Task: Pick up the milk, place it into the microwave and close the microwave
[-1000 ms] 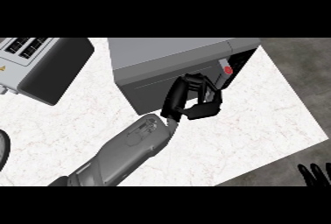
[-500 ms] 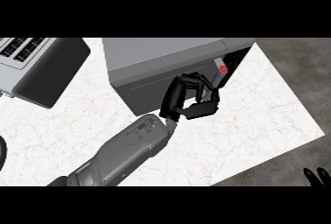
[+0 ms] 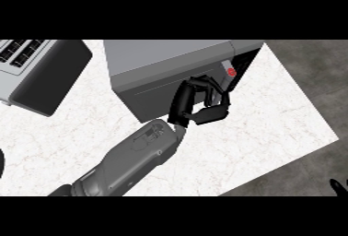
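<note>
A grey forearm (image 3: pixel 129 161) runs up over the white counter (image 3: pixel 61 138) to the left hand (image 3: pixel 197 103) — fingers curled, holding nothing, pressed against the door (image 3: pixel 153 94) of the microwave (image 3: pixel 170 57). Just beyond the fingertips, the door's handle shows on the front — grey with a red spot. Far left of the hand sits a toaster (image 3: pixel 41 69). The right hand (image 3: pixel 338 185) barely shows at the lower right edge; I cannot tell its state.

Even, soft light is washing over my white marble counter (image 3: pixel 265 120), giving no glare. The microwave (image 3: pixel 170 69) front is sitting in dull shade, its control panel at far right looking dark.
</note>
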`<action>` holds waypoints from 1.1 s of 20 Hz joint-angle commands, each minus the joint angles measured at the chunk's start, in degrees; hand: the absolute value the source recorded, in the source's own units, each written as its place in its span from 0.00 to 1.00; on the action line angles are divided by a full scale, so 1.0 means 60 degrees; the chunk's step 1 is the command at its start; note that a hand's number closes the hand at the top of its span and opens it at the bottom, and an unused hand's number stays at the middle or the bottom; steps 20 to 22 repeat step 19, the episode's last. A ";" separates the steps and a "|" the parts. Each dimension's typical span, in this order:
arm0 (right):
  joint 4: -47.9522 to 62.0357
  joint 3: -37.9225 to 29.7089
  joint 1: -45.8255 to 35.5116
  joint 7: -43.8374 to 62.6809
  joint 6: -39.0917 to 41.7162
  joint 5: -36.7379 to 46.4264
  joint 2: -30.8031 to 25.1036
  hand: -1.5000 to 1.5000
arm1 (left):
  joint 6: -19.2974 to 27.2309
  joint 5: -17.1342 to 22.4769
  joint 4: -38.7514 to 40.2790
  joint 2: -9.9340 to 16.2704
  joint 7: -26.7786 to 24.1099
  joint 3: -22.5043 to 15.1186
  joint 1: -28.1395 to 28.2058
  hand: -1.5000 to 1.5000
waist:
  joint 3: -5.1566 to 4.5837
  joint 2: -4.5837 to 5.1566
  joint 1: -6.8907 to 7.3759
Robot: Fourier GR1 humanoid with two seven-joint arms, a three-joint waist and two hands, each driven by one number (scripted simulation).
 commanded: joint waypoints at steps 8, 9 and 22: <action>-0.0322 0.0097 0.0267 0.0143 0.0296 -0.0718 -0.0162 0.00 | -0.0211 0.0545 0.0925 -0.0068 -0.0216 0.0254 -0.0940 1.00 | 0.0017 0.0183 -0.0177; -0.0343 0.0005 0.0315 0.0138 0.0387 -0.0717 -0.0274 0.00 | -0.0178 0.0488 0.0985 -0.0068 -0.0351 0.0197 -0.0870 1.00 | 0.0021 0.0198 -0.0285; -0.0656 -0.0138 0.0605 0.0349 0.0546 -0.1116 -0.0569 0.00 | -0.0178 0.0863 0.1216 -0.0070 -0.0527 0.0156 -0.1101 1.00 | 0.0026 0.0143 -0.0279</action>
